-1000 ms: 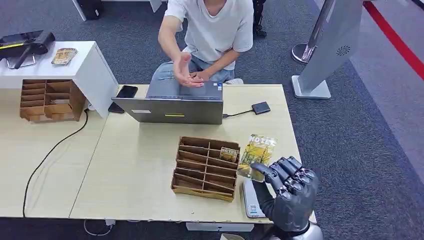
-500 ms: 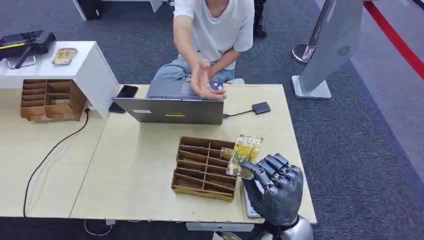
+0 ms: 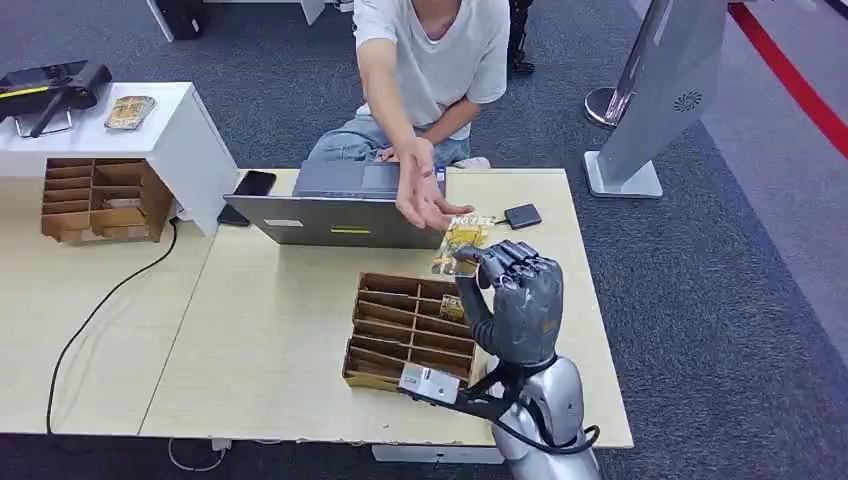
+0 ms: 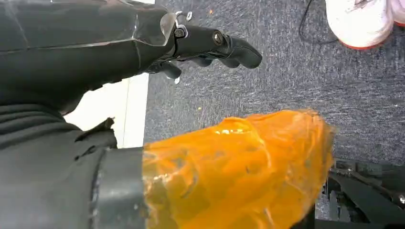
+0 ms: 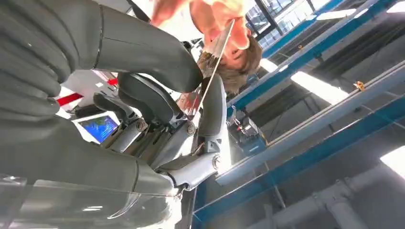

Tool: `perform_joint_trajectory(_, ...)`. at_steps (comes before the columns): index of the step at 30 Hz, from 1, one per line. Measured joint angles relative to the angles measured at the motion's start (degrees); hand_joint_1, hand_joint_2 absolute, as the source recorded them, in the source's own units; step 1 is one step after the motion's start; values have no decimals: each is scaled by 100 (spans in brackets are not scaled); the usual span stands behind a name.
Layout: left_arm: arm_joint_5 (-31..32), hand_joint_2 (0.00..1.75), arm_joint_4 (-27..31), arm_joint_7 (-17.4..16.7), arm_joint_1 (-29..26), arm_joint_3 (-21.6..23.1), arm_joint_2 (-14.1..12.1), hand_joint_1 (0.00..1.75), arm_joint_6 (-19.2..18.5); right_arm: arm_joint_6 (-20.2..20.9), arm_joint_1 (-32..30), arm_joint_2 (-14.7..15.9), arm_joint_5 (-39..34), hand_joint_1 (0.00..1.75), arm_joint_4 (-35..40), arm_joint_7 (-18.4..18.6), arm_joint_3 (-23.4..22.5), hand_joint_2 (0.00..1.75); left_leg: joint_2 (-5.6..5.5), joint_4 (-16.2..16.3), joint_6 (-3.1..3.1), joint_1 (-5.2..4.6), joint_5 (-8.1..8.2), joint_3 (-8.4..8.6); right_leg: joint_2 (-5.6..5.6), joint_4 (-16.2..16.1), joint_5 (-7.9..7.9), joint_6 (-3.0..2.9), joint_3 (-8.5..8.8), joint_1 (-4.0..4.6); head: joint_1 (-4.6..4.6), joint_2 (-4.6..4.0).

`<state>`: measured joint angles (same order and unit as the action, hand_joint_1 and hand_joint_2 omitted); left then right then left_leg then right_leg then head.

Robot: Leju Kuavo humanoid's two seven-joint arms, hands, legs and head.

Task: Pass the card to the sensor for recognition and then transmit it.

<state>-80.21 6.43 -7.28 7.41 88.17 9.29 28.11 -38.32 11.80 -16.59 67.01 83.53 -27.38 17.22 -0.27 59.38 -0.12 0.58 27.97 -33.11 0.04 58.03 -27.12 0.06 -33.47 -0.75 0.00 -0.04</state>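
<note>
the card [image 3: 462,241] is raised above the table [image 3: 270,330], just in front of the laptop [image 3: 345,208], pinched by the right hand [image 3: 512,295]. a person's hand [image 3: 425,195] touches its top edge. the wooden rack [image 3: 405,335] lies near the laptop. the left hand [image 4: 210,45] hangs over carpet, fingers loosely spread, holding nothing.

card [image 3: 462,243] in front of person's hand [image 3: 424,200]

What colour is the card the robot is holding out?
Yellow and green print; the card shows best in the head view.
</note>
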Motion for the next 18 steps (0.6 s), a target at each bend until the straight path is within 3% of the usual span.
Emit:
perform_joint_trajectory(3,146,0,0,-22,5,0,-15,0,-50,0,420,-66,87,175,-352,382,74,175,2,0,-1,0,-1,2,3,0,0,0,-2,0,0,0)
perform_joint_trajectory(13,348,0,2,16,48,2,-85,0,-37,0,1245,-87,-94,175,-1261,944,352,175,0,2,-1,0,-1,-3,2,-1,0,0,-4,0,2,0)
perform_joint_trajectory(15,1290,0,103,-217,-5,-303,-60,0,-331,0,1325,-90,-118,175,-1403,990,406,175,1,2,-2,-2,-1,0,3,-1,0,0,-4,-2,4,0)
perform_joint_trajectory(16,2106,0,105,-341,-42,-629,-11,0,-455,0,1345,-90,-120,175,-1455,994,424,175,2,2,0,-8,1,3,4,-1,0,1,-4,-4,-13,0)
perform_joint_trajectory(17,3312,0,122,-422,-93,-1155,41,0,-557,0,1364,-90,-120,175,-1506,1009,435,175,4,2,0,-5,0,-2,7,-1,0,1,-6,-2,-7,0)
perform_joint_trajectory(18,4586,0,144,-432,-150,-1740,63,0,-590,0,1375,-90,-125,51,-1555,1027,441,175,4,2,0,1,0,-5,9,-2,0,1,-6,-1,-6,0)
